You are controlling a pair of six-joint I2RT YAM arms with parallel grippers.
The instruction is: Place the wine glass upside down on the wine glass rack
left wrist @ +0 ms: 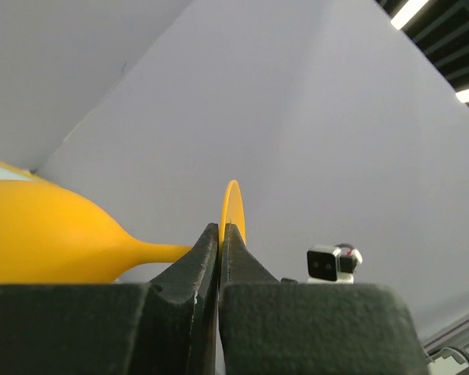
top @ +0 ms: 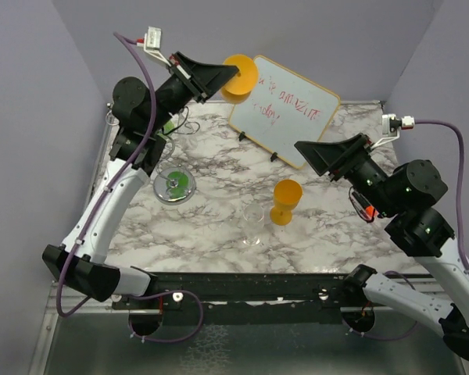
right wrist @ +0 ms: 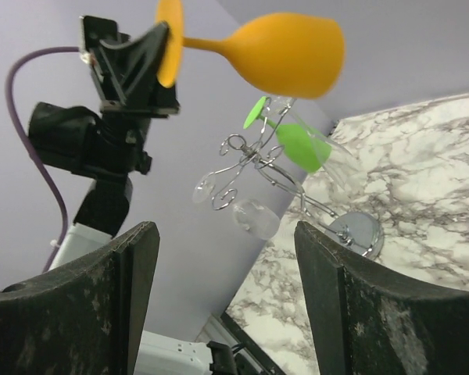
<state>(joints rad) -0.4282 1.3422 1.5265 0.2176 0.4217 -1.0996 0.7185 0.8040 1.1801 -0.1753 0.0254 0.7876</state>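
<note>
My left gripper point(top: 228, 76) is shut on the round foot of an orange wine glass point(top: 241, 76) and holds it high, tilted upside down, above the table's back middle. In the left wrist view the jaws point(left wrist: 220, 231) pinch the foot's edge point(left wrist: 233, 207), with the bowl point(left wrist: 39, 234) to the left. The silver wire rack point(right wrist: 254, 164) with its shiny disc base point(top: 174, 186) stands below the glass. A green glass point(right wrist: 297, 142) and a clear glass point(right wrist: 255, 217) hang on the rack. My right gripper point(right wrist: 227, 289) is open and empty, off to the right point(top: 305, 153).
A second orange wine glass point(top: 285, 201) and a clear glass point(top: 255, 226) stand upright mid-table. A whiteboard point(top: 289, 109) leans at the back. Grey walls close in the left, back and right sides.
</note>
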